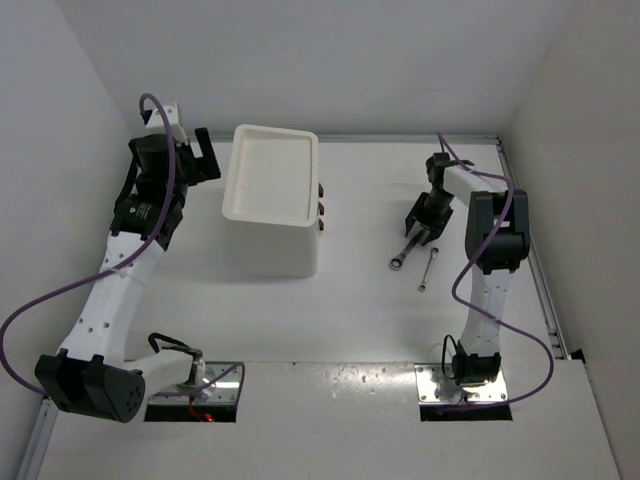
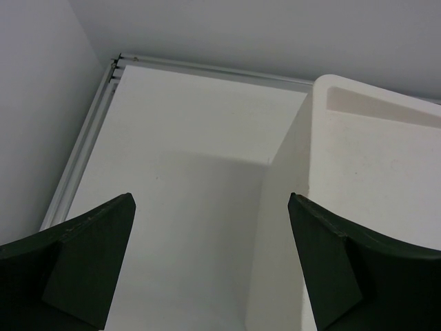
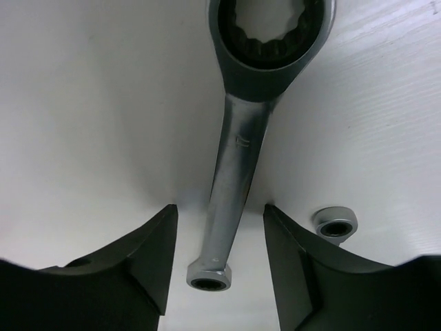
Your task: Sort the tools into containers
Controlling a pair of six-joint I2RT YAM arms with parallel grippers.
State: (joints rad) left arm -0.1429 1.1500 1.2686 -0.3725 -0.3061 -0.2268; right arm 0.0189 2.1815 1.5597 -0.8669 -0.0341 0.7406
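Longer wrench (image 3: 234, 158) lies on the desk (image 1: 360, 320), frame right, between the right claw's (image 3: 219, 214) parted jaws; shorter wrench (image 1: 428, 270) beside it, both unsorted (left claw (image 2: 212, 207) gapes by the box (image 1: 270, 240)).

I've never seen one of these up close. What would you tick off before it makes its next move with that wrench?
1. Big wrench lies between the fingers of the right gripper: ok.
2. Fingers gripping it: not ok, gaps on both sides.
3. Small wrench outside the grip: ok; whether it touches a finger, cannot tell.
4. Drawers on the white box open: not ok, all look shut.
5. Left gripper open and empty: ok.
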